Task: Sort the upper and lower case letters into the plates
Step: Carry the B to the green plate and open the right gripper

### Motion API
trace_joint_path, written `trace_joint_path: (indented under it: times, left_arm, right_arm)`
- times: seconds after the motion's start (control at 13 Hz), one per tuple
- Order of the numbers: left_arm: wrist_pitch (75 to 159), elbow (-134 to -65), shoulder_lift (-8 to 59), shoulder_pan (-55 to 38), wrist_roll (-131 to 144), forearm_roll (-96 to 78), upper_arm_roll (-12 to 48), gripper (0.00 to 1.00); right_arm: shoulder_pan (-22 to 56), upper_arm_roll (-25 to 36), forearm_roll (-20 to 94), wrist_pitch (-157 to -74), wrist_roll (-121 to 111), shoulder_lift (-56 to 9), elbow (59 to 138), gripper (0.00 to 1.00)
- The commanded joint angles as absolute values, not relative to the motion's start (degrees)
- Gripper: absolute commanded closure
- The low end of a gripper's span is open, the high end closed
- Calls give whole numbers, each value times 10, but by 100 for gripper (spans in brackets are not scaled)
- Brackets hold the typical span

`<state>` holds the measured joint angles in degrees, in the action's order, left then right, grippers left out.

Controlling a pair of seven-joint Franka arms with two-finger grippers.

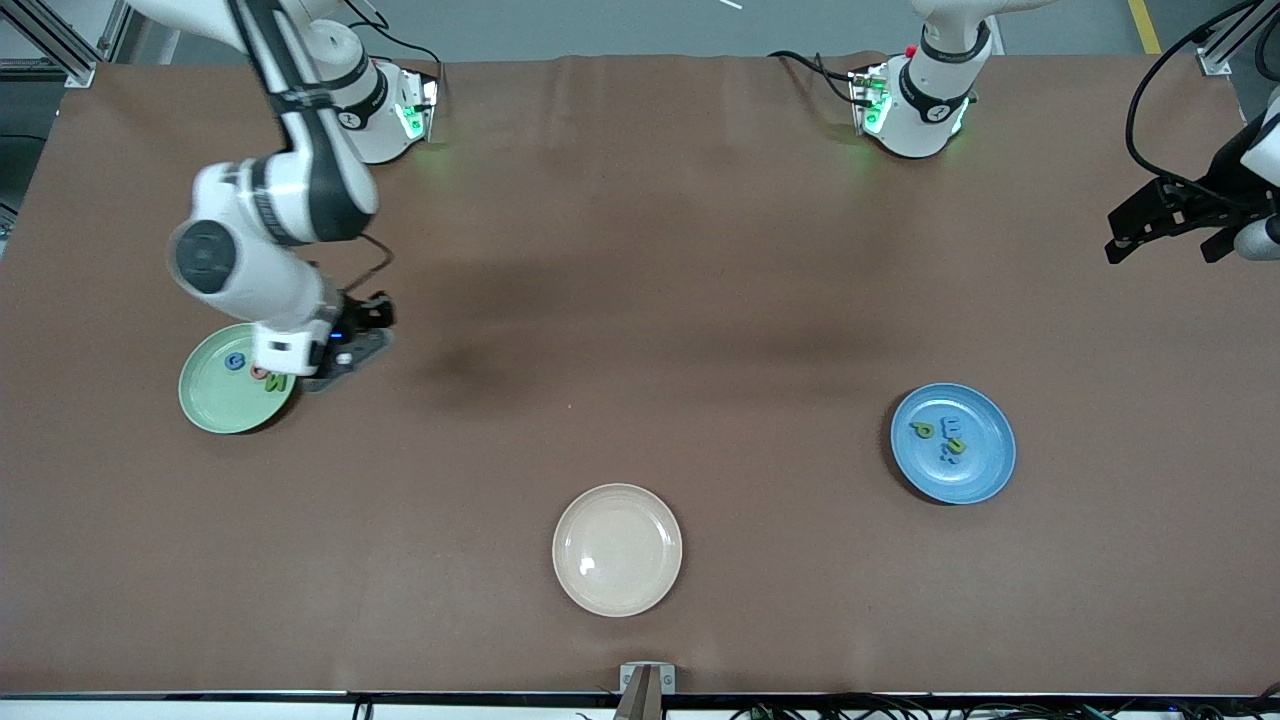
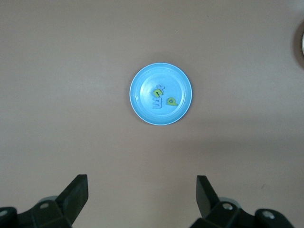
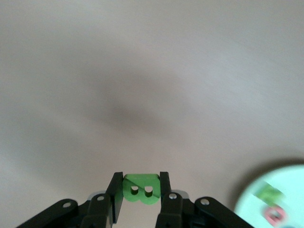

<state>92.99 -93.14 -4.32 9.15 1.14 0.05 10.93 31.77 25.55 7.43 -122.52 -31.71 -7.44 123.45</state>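
The tabletop (image 1: 640, 300) is covered by a brown matte sheet that runs almost to every edge of the front view. Aluminium framing, dark cables and a strip of grey floor show along the top margin. Both arm bases stand at that edge, each with a green indicator light.

Three round plates rest on the tabletop, well apart from one another. The mint green plate (image 1: 215, 405) lies toward the right arm's end. It holds a blue letter (image 1: 235, 362), a pink-red letter (image 1: 259, 373) and a green letter (image 1: 276, 382), in a close row from near the plate's centre toward the rim that faces the table's middle; their exact shapes are hard to read. The blue plate (image 1: 985, 475) lies toward the left arm's end. It holds a green "P" letter (image 1: 923, 430), blue letters (image 1: 955, 427) and a small green and blue pair (image 1: 956, 447) near its centre. The cream-beige plate (image 1: 617, 549) sits nearest the front camera, between the other two, with nothing visible on it.

The right gripper (image 3: 141, 190) hangs over bare tabletop just beside the mint green plate's rim. Its fingers are closed on a green "B" letter (image 3: 141, 187), held upright between the pads.

The left gripper (image 2: 141, 194) waits high over the left arm's end of the tabletop. Its fingers are spread fully apart and hold nothing. No object lies between either gripper and the plates.
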Motion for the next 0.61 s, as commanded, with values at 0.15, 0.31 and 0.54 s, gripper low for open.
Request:
trace_joint_path:
  times: [0.15, 0.31, 0.54]
  left_arm:
    - [935, -937, -45, 94, 1, 4, 111, 0]
    - [935, -936, -44, 94, 1, 4, 110, 0]
    - [941, -936, -40, 94, 1, 4, 111, 0]
  right_arm:
    - [197, 271, 55, -1270, -437, -96, 1243, 84]
    - [154, 270, 55, -1315, -480, -129, 1241, 84]
    - [106, 267, 63, -1376, -504, -190, 1226, 84]
